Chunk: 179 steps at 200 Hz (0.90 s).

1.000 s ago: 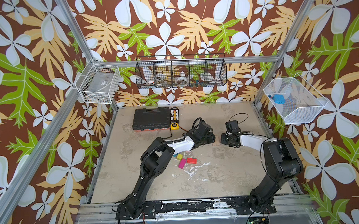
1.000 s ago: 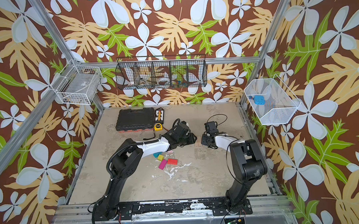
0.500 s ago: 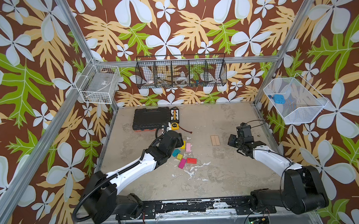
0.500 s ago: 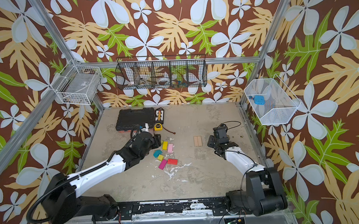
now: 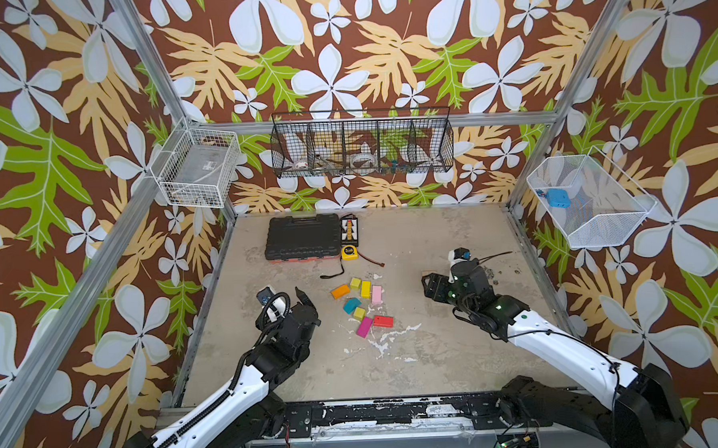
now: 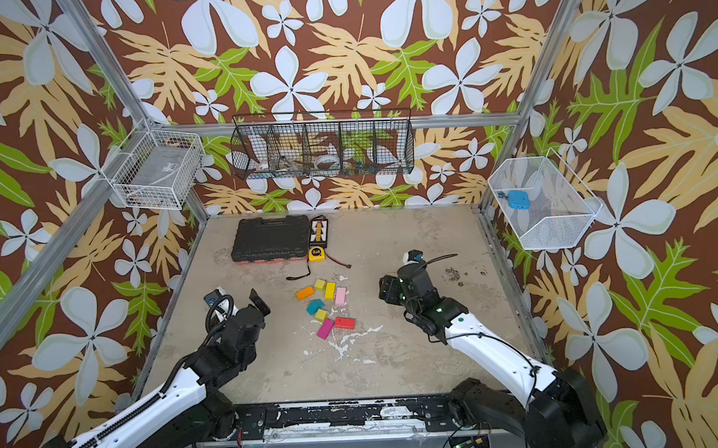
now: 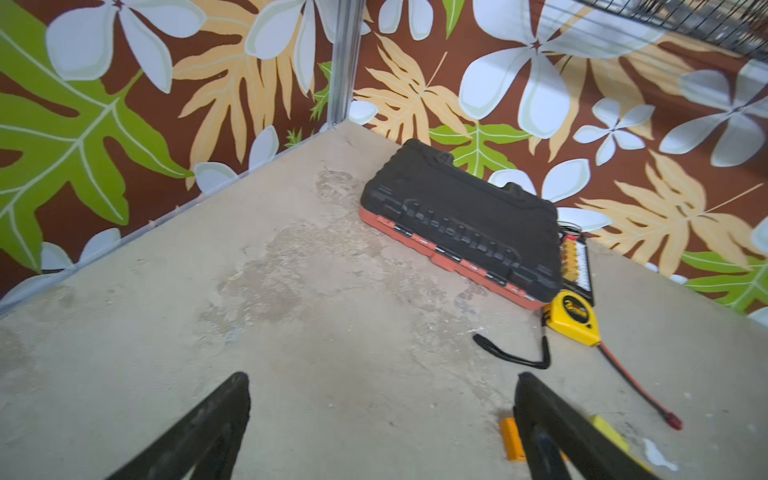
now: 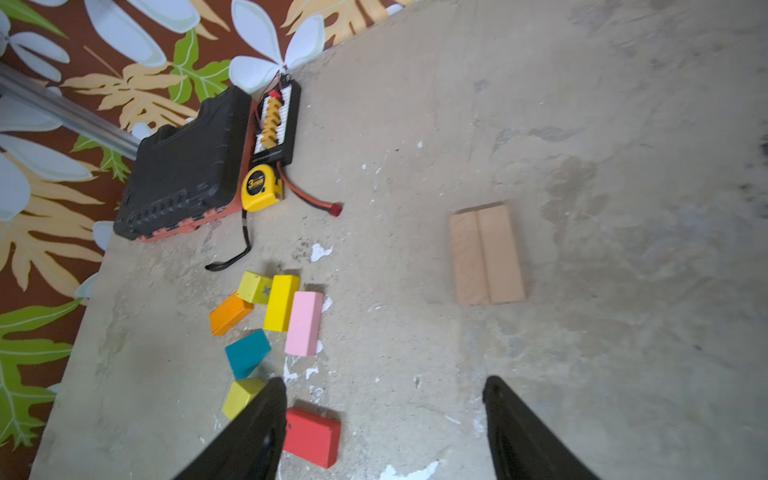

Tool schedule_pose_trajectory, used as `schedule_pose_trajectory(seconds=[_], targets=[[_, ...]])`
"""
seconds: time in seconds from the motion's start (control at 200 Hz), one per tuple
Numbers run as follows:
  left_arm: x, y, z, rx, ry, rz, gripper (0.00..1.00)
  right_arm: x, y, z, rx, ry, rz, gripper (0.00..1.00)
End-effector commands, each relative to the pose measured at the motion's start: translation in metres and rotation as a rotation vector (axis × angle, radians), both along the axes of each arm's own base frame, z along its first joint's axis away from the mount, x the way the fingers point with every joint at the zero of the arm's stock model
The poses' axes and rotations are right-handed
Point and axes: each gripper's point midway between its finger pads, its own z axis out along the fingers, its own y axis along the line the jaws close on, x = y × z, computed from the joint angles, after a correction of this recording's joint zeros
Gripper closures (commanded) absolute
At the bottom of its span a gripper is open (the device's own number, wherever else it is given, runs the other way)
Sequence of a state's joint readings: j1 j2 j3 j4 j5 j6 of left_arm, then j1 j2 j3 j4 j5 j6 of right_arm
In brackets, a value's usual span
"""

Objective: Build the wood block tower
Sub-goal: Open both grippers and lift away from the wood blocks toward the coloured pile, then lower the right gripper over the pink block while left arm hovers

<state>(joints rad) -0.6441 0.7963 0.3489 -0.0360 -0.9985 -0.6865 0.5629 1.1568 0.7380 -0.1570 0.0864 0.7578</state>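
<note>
Loose wood blocks lie mid-table: orange (image 5: 340, 291), a yellow cube (image 5: 355, 282), a yellow brick (image 5: 365, 289), pink (image 5: 376, 294), a teal wedge (image 5: 351, 305), another yellow cube (image 5: 359, 313), magenta (image 5: 364, 327) and red (image 5: 383, 321). Two tan planks (image 8: 486, 254) lie flat side by side, apart from the coloured blocks. In both top views my right gripper hides most of them. No tower stands. My left gripper (image 5: 290, 299) (image 7: 380, 380) is open and empty, left of the blocks. My right gripper (image 5: 427, 286) (image 8: 384, 384) is open and empty, to their right.
A black tool case (image 5: 301, 237), a connector board (image 5: 350, 229) and a yellow tape measure (image 5: 350, 252) with strap and red-tipped cable sit at the back. Wire baskets hang on the left wall (image 5: 199, 167), back wall (image 5: 362, 143) and right wall (image 5: 589, 200).
The left arm has drawn back from the table's middle to its own side. Both grippers have opened wider. The tan planks now lie free on the table.
</note>
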Motion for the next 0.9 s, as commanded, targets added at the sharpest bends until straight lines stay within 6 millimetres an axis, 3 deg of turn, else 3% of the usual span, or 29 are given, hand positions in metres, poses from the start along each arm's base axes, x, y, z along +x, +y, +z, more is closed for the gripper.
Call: schedule_pose_trajectory(seconds=[0.0, 0.15, 0.37, 0.891], targets=[[0.006, 0.008, 0.024, 0.014, -0.1, 0.092, 0.0, -0.003, 0.021, -0.012, -0.016, 0.054, 0.001, 0.26], [0.015, 0.006, 0.022, 0.067, -0.062, 0.12, 0.0, -0.004, 0.058, -0.041, -0.095, 0.136, 0.038, 0.31], [0.018, 0.0, 0.021, 0.074, -0.048, 0.088, 0.0, 0.001, 0.079, -0.085, -0.224, 0.261, 0.042, 0.43], [0.015, 0.001, 0.022, 0.056, -0.072, 0.068, 0.0, 0.023, 0.118, -0.12, -0.349, 0.32, 0.089, 0.43]])
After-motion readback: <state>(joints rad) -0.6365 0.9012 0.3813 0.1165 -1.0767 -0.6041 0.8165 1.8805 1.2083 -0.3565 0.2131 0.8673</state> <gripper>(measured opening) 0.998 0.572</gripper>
